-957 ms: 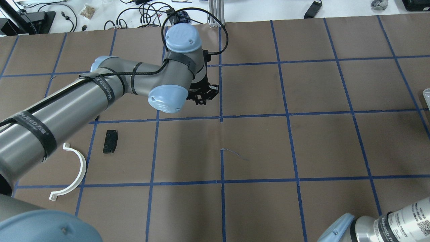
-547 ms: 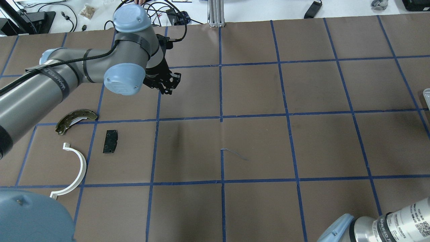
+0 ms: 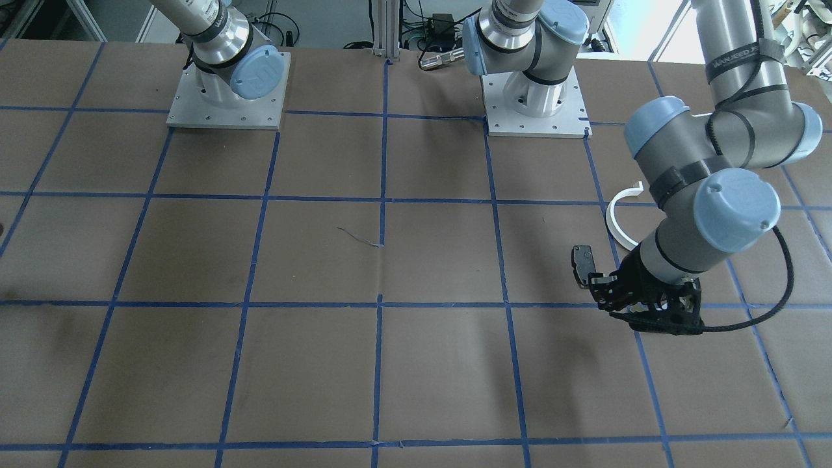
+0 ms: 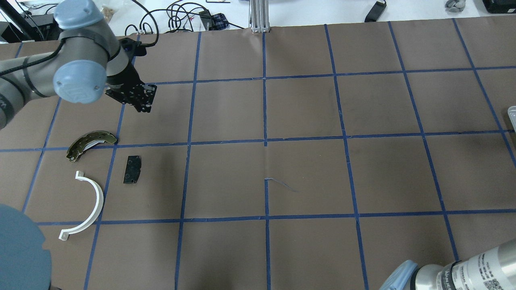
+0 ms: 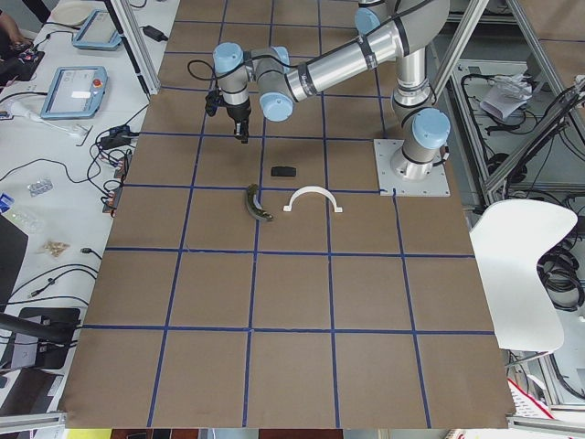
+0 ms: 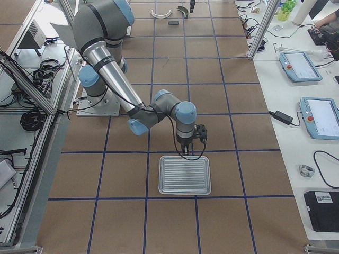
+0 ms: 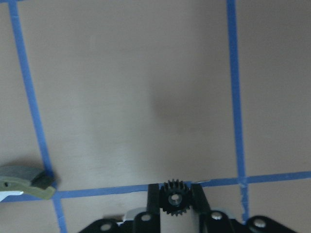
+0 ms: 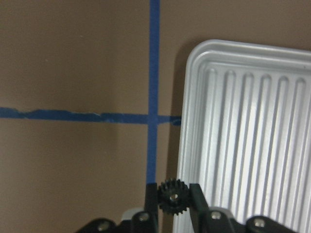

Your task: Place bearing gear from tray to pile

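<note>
In the left wrist view my left gripper (image 7: 175, 188) is shut on a small black toothed bearing gear (image 7: 175, 198). It hangs above bare paper (image 4: 144, 104), just beyond the pile. The pile is an olive curved shoe (image 4: 90, 143), a black pad (image 4: 132, 170) and a white half-ring (image 4: 90, 203). The shoe's end shows at the left wrist view's lower left (image 7: 24, 182). My right gripper (image 8: 172, 187) holds a similar black gear (image 8: 172, 195) over the middle of the left edge of the ribbed metal tray (image 8: 243, 121), which is empty (image 6: 185, 174).
Brown paper with a blue tape grid covers the table. Only the tray's edge (image 4: 512, 114) shows at the overhead view's right side. Cables and devices lie beyond the far edge. The arm bases (image 3: 533, 97) stand at the robot's side.
My left arm has swung from the table's middle to the left, toward the pile, with its jaws unchanged. The olive shoe, hidden under the arm before, now shows.
</note>
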